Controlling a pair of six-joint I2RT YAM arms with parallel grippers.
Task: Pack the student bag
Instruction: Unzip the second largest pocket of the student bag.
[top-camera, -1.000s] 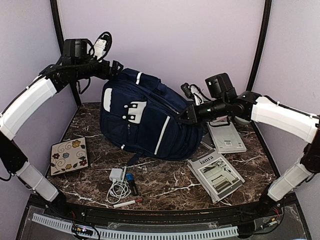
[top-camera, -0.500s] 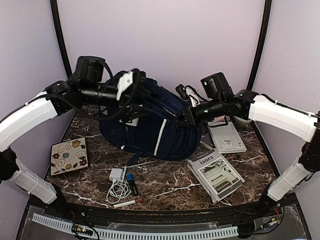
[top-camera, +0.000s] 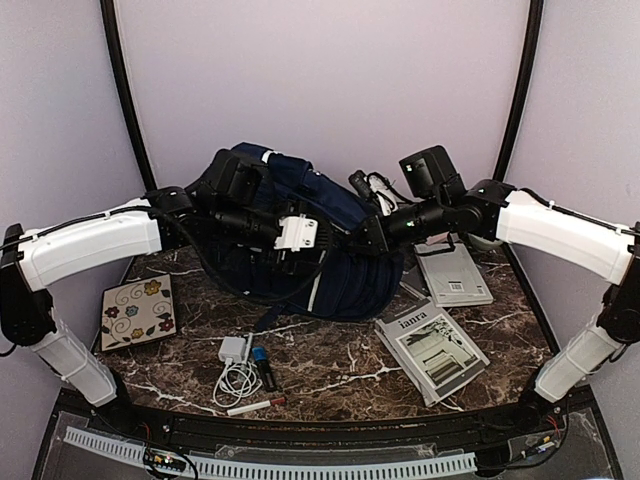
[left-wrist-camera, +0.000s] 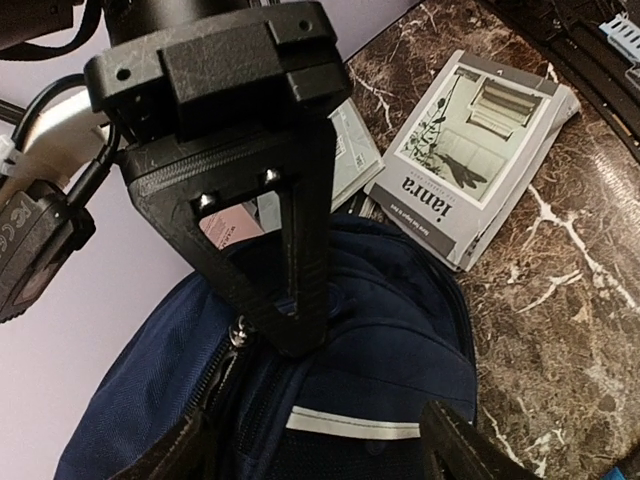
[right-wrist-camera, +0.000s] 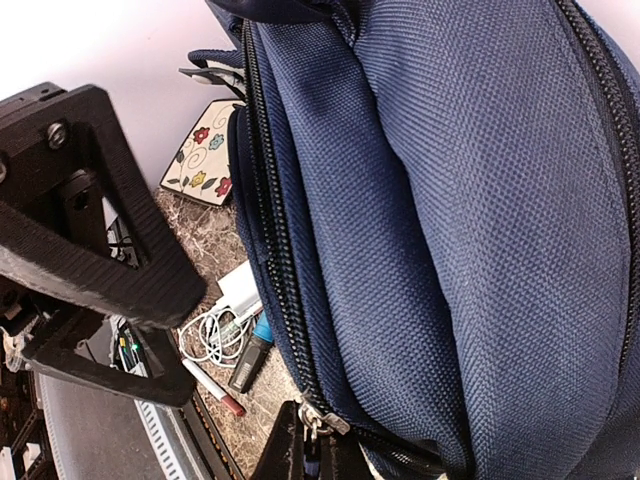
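The student bag is dark navy with pale stripes and stands upright at the middle back of the table. My left arm reaches across its front. The left gripper is open, its fingers wide apart astride a fold of the bag above a reflective stripe. I cannot tell whether they touch the fabric. My right gripper is at the bag's right side, shut on a metal zipper pull at the low end of a long zip. The right wrist view is filled with the bag's navy side.
Left of the bag lies a floral card. In front are a white charger with cable, a blue-capped marker and a red-tipped pen. A magazine titled "ianra" and a grey booklet lie to the right.
My left arm swung from the back left corner, over the bag's top, to its front, and its jaws narrowed a little. The right gripper stayed at the zip.
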